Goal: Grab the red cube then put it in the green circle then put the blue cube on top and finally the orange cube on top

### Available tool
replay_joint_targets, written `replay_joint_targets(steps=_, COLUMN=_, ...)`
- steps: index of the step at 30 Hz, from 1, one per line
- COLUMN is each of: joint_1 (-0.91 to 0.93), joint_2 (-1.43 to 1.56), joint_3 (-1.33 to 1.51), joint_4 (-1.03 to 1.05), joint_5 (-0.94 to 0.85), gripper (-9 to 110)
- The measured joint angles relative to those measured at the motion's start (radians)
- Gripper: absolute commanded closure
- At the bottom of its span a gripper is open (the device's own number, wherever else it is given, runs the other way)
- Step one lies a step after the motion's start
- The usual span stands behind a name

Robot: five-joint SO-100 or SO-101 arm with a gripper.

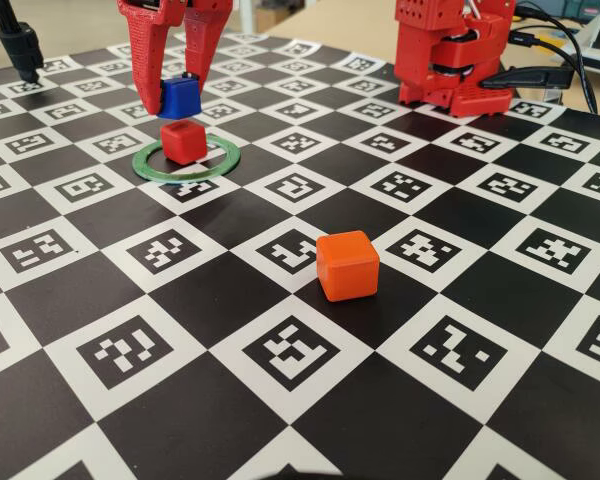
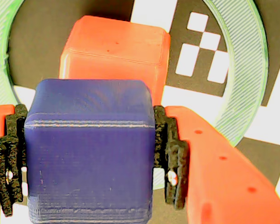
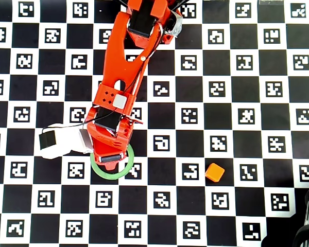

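Fixed view, near to far. Orange cube (image 1: 347, 265) sits alone on the desk (image 1: 280, 420), on the checkered marker board, nearest the camera and well apart from everything else. In the overhead view it lies to the right of the green ring (image 3: 112, 172), on a black square.

Farther back: red cube (image 1: 183, 142) rests on the board inside the green ring (image 1: 186, 160), roughly centred, not touching the ring.

Above it: blue cube (image 1: 178, 96) held off the board, clamped between the two red fingers of the pincer (image 1: 180, 90). A small gap shows between the blue cube's underside and the red cube's top; not yet in contact.

Wrist view: pincer (image 2: 88, 154) closed on the blue cube (image 2: 89, 149), black pads pressing its left and right faces. Red cube (image 2: 115, 51) directly beyond it, ring (image 2: 245, 70) curving around both.

Far right in the fixed view: arm base (image 1: 455, 55) with cables.
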Motion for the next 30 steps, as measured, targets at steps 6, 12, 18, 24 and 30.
replay_joint_targets(steps=6, joint_1=0.0, joint_2=0.0, joint_3=0.0, joint_4=0.0, joint_5=0.029, gripper=98)
replay_joint_targets(steps=12, joint_1=0.0, joint_2=0.0, joint_3=0.0, joint_4=0.0, joint_5=0.041, gripper=98)
replay_joint_targets(steps=18, joint_1=0.0, joint_2=0.0, joint_3=0.0, joint_4=0.0, joint_5=0.041, gripper=98)
replay_joint_targets(steps=24, joint_1=0.0, joint_2=0.0, joint_3=0.0, joint_4=0.0, joint_5=0.041, gripper=98)
replay_joint_targets(steps=30, joint_1=0.0, joint_2=0.0, joint_3=0.031, joint_4=-0.02, joint_5=0.041, gripper=98)
